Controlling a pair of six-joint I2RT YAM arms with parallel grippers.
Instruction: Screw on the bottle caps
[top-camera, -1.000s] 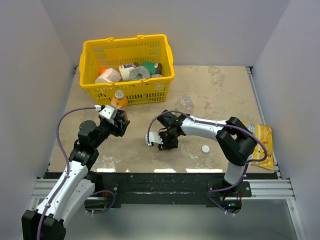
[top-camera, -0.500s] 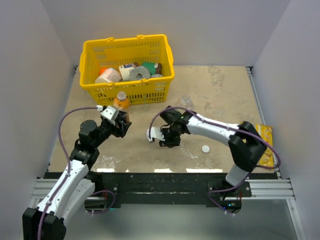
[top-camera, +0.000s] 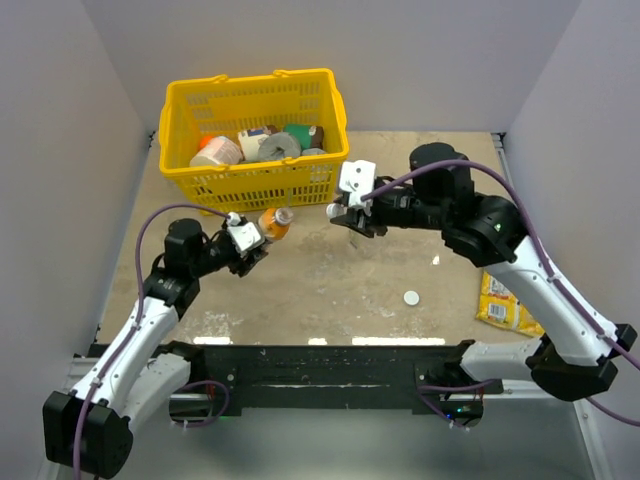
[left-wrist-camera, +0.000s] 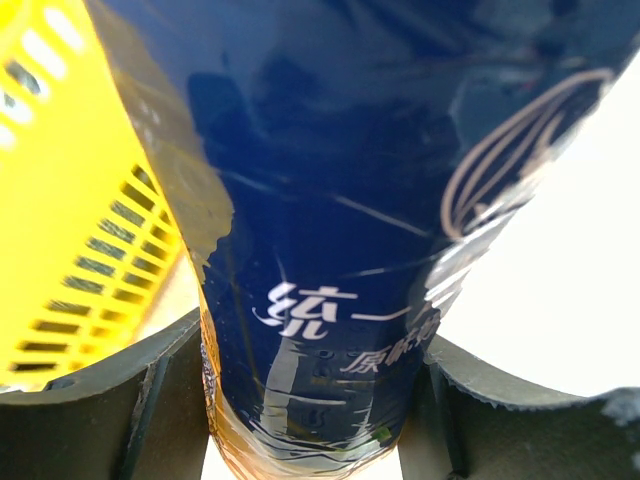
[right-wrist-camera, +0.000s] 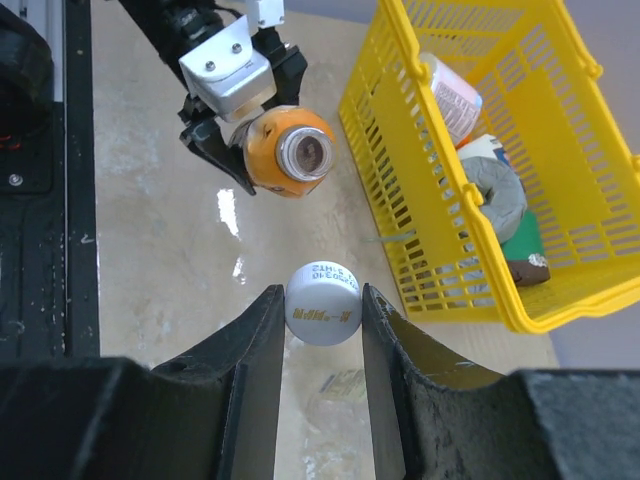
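My left gripper (top-camera: 254, 240) is shut on the small orange bottle (top-camera: 272, 222), held off the table and tilted, its open neck pointing right. In the left wrist view its dark blue label (left-wrist-camera: 330, 250) fills the frame between my fingers. My right gripper (top-camera: 338, 212) is shut on a white cap (right-wrist-camera: 322, 303), held in the air a short way right of the bottle's mouth (right-wrist-camera: 305, 155) and apart from it. A second white cap (top-camera: 411, 297) lies on the table. The clear bottle is mostly hidden behind my right gripper; a faint clear shape (right-wrist-camera: 345, 388) shows below the held cap.
A yellow basket (top-camera: 300, 180) with a white tub and other items stands at the back left, just behind both grippers. A yellow snack packet (top-camera: 508, 298) lies at the right, partly under my right arm.
My right gripper rose from the table with the cap. My left gripper tipped the orange bottle's neck towards the right gripper.
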